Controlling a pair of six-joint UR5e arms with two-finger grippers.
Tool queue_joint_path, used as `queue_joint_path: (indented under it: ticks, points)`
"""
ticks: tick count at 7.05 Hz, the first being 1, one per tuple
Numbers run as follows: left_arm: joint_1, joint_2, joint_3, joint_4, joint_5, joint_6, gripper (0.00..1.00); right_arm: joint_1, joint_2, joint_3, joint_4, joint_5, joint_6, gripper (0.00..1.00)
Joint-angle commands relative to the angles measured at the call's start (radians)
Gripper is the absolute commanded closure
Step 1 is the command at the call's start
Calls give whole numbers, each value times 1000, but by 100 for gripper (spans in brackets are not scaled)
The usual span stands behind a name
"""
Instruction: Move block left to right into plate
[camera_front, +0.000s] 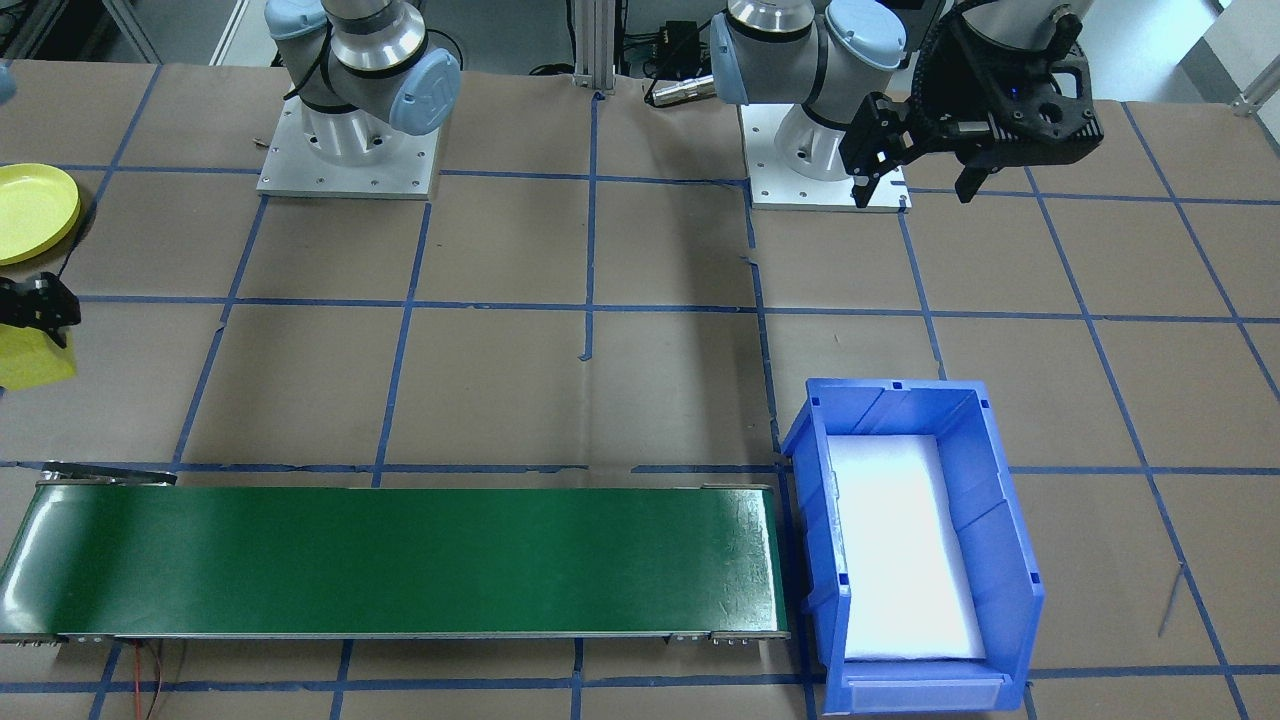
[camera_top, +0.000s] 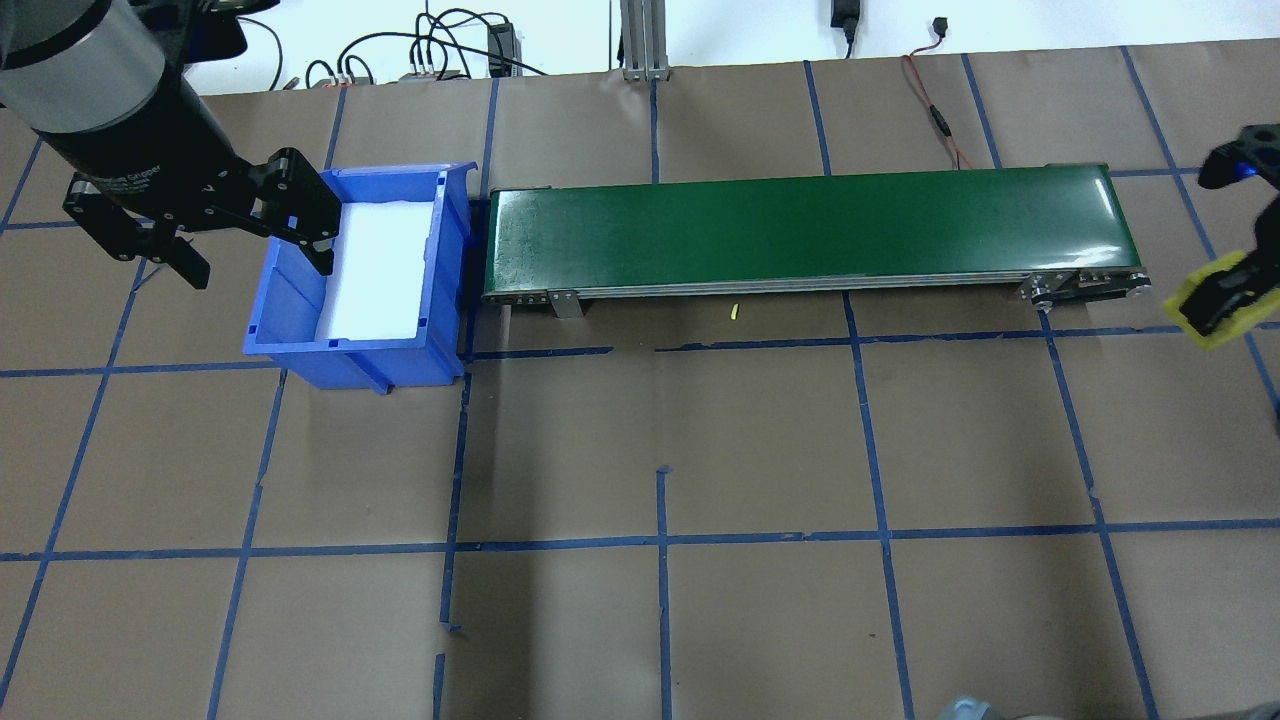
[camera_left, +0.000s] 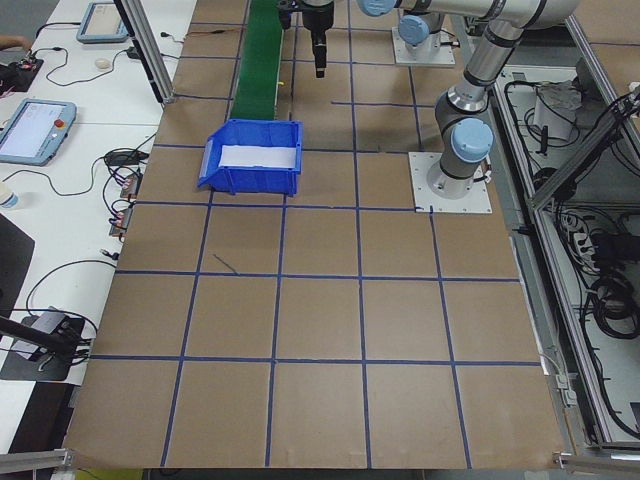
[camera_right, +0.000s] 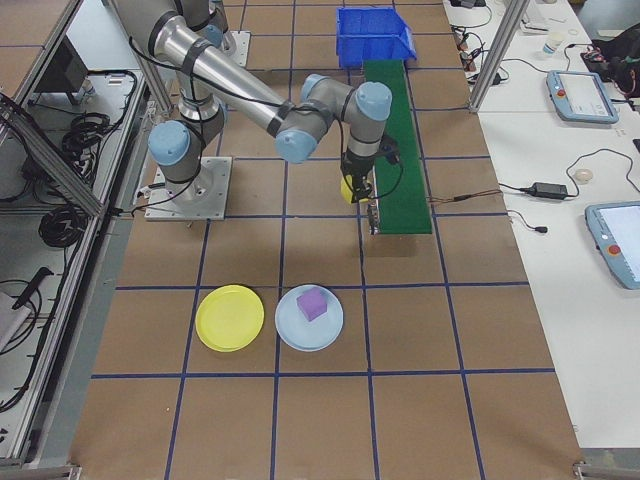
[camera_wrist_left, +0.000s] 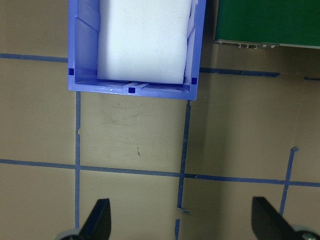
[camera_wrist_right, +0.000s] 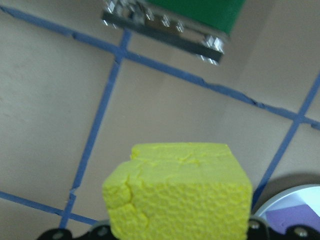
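Here the right gripper (camera_wrist_right: 177, 232) clamps the yellow block (camera_wrist_right: 180, 192) above bare table; the yellow plate (camera_right: 230, 318) lies lower left of it in the right-side view. The left gripper (camera_wrist_left: 180, 220) hangs open, far off.

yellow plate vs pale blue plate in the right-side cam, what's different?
The round yellow plate holds nothing; the round pale blue plate has a purple block on it. The yellow plate lies on the side nearer the robot, the pale blue plate on the side nearer the green conveyor belt. Shared: both are round, look similar in size, and lie flat side by side on the brown table.
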Motion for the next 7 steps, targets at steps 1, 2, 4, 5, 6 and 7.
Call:
queue_joint_path:
  ticks: [1, 2, 4, 5, 6, 7]
  points:
    - [0, 0, 1, 0, 0, -1, 0, -264, -2, 18, -4, 4, -242, 50]
    - [0, 0, 1, 0, 0, -1, 0, -391, -2, 42, -39, 19, -363, 50]
    - [0, 0, 1, 0, 0, -1, 0, -595, 11, 140, -163, 103, -572, 50]
    - [0, 0, 1, 0, 0, -1, 0, -654, 33, 192, -249, 176, -648, 48]
    - [0, 0, 1, 0, 0, -1, 0, -668, 77, 214, -265, 177, -665, 40]
    - [0, 0, 1, 0, 0, -1, 0, -694, 99, 213, -265, 165, -667, 13]
